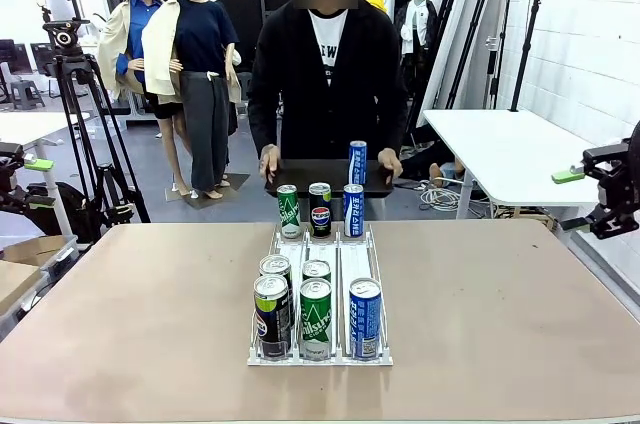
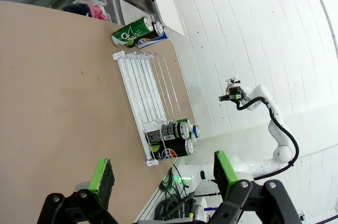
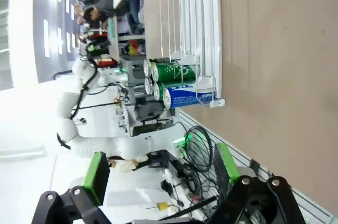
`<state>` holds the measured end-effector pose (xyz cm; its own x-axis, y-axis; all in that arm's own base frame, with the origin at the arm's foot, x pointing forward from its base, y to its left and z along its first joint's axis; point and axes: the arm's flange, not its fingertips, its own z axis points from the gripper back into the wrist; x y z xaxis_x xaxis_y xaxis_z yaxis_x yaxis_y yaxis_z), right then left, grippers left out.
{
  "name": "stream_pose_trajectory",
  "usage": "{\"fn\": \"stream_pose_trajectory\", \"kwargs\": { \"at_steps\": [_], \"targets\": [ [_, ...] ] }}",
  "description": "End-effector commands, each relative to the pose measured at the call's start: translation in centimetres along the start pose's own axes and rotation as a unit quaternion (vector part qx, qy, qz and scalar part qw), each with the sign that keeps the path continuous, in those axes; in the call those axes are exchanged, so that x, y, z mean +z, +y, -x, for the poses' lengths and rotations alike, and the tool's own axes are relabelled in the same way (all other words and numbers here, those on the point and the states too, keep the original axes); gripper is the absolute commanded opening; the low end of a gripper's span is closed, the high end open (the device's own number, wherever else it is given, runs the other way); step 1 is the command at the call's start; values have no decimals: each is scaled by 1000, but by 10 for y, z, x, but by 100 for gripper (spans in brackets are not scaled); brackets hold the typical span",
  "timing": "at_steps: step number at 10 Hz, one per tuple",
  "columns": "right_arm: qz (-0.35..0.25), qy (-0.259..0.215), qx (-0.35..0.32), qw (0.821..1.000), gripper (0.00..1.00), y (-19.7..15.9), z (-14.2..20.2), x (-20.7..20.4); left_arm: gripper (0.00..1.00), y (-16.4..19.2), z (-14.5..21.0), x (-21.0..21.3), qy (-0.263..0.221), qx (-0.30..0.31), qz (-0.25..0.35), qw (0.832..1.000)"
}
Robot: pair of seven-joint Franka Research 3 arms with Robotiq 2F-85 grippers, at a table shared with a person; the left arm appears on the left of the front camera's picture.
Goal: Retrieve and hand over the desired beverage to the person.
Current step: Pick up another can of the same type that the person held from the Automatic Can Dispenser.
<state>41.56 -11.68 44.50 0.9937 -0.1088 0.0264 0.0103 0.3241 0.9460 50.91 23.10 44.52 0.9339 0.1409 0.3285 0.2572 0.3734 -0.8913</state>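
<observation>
Front view: person (image 1: pixel 325 74) stands beyond table (image 1: pixel 150 294), well apart from spread left gripper (image 2: pixel 163 174) and right gripper (image 3: pixel 161 168).

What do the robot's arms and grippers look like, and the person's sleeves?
The left gripper and right gripper are black, with bolted finger links and green pads. The right arm is white, in rounded segments, with a black cable along it. The person wears long black cardigan sleeves.
</observation>
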Motion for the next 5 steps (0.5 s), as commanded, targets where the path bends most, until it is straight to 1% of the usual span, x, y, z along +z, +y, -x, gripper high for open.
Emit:
{"fn": "stream_pose_trajectory", "kwargs": {
  "at_steps": [1, 4, 5],
  "targets": [
    [-44, -14, 9, 999, 100, -12, -1, -4, 100, -2, -1, 0, -3, 4, -4, 1000],
    [-87, -15, 16, 996, 100, -30, 3, -12, 100, -2, -1, 0, -3, 4, -4, 1000],
    [-47, -15, -3, 999, 100, -21, -2, -8, 100, -2, -1, 0, -3, 4, -4, 1000]
  ]
}}
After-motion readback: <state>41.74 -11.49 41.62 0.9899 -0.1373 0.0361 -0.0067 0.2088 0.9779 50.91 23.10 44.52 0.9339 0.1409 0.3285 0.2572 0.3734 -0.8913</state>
